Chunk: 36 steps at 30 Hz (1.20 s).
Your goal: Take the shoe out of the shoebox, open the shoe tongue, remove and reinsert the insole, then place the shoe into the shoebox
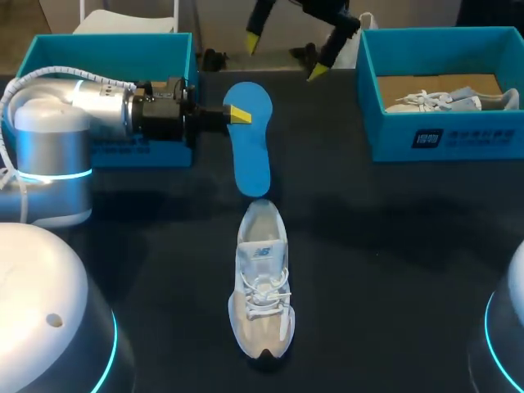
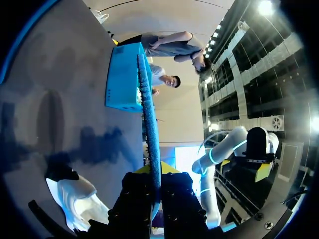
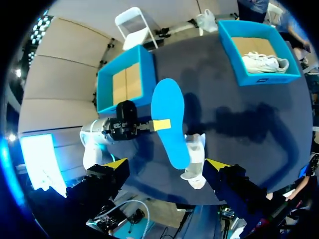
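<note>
My left gripper (image 1: pixel 240 115) is shut on the edge of a blue insole (image 1: pixel 250 139), held level above the table. In the left wrist view the insole (image 2: pixel 149 124) runs edge-on out from between my fingers (image 2: pixel 169 199). A white and grey shoe (image 1: pixel 262 282) lies on the dark table just nearer than the insole, toe toward the front edge. My right gripper (image 1: pixel 286 56) hangs high above the far side, open wide and empty. The right wrist view looks down on the insole (image 3: pixel 170 119), the shoe (image 3: pixel 195 159) and the left gripper (image 3: pixel 160 124), past its own spread gripper (image 3: pixel 167 163).
An open blue shoebox (image 1: pixel 106 49) with nothing in it stands at the back left, behind my left arm. A second blue shoebox (image 1: pixel 442 131) at the back right holds another white shoe (image 1: pixel 450 100). The table (image 1: pixel 393 246) is dark.
</note>
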Motion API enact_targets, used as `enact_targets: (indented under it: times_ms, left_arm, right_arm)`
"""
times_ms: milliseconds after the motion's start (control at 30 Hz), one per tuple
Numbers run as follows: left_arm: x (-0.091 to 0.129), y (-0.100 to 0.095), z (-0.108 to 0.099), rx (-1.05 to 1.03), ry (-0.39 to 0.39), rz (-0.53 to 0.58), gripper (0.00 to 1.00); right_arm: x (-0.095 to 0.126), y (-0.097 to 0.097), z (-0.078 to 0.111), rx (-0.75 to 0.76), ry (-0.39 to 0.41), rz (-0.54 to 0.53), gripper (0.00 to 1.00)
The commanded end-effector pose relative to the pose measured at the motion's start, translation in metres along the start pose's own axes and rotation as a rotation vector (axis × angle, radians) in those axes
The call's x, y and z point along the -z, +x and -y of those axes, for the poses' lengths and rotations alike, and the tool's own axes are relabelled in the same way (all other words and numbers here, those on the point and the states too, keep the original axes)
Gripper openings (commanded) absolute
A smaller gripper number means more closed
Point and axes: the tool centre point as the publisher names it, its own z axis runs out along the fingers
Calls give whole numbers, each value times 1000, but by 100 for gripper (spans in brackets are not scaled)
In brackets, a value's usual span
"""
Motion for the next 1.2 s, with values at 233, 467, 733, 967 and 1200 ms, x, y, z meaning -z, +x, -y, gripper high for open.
enact_targets:
  times_ms: [233,467,733,967,1200]
  left_arm:
    - [1,0,-1,1,-1,4,0]
    - [1,0,-1,1,-1,4,0]
    - [1,0,-1,1,-1,4,0]
    - [1,0,-1,1,-1,4,0]
    - [1,0,-1,1,-1,4,0]
  right_arm:
    - [-21,-18,-3,14,-29,-687,100]
    - [-33,-38,-8,42,-47,-868,100]
    - [-38,-44,-12,26,-37,-929,100]
    - [-50,-48,-11,25,-43,-963,100]
    - [-57,-49,-13,42,-49,-1012,100]
